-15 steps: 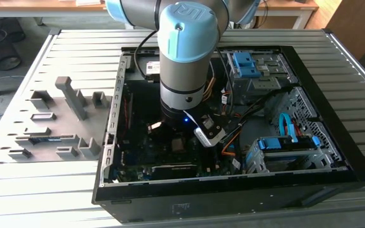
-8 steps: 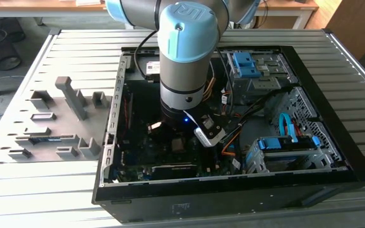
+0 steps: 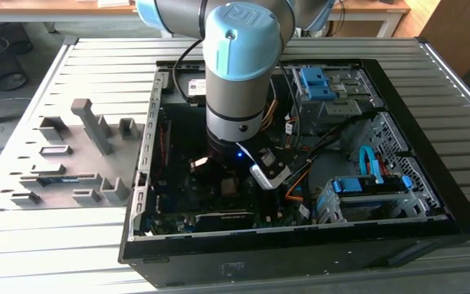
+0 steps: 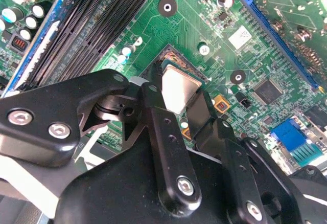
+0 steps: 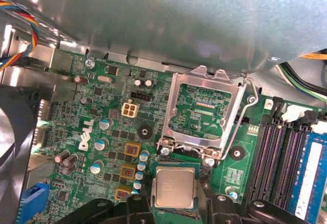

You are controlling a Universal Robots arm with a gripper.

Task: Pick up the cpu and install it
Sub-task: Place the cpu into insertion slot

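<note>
Pinching cpu (image 5: 174,186) between fingers (image 4: 153,111) over motherboard (image 4: 148,29)

Bright glare on the cpu (image 4: 179,87)

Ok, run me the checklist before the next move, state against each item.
1. Cpu gripped: ok, the tool has a finger against each side of it in both wrist views.
2. Frame open: ok, flipped up off the socket.
3. Lever released: ok, raised beside the frame.
4. Cpu at the socket: ok, it is over the socket in the second wrist view.
5. Cpu fully seated: cannot tell.
6. Cpu notches matched to the socket: cannot tell.
</note>
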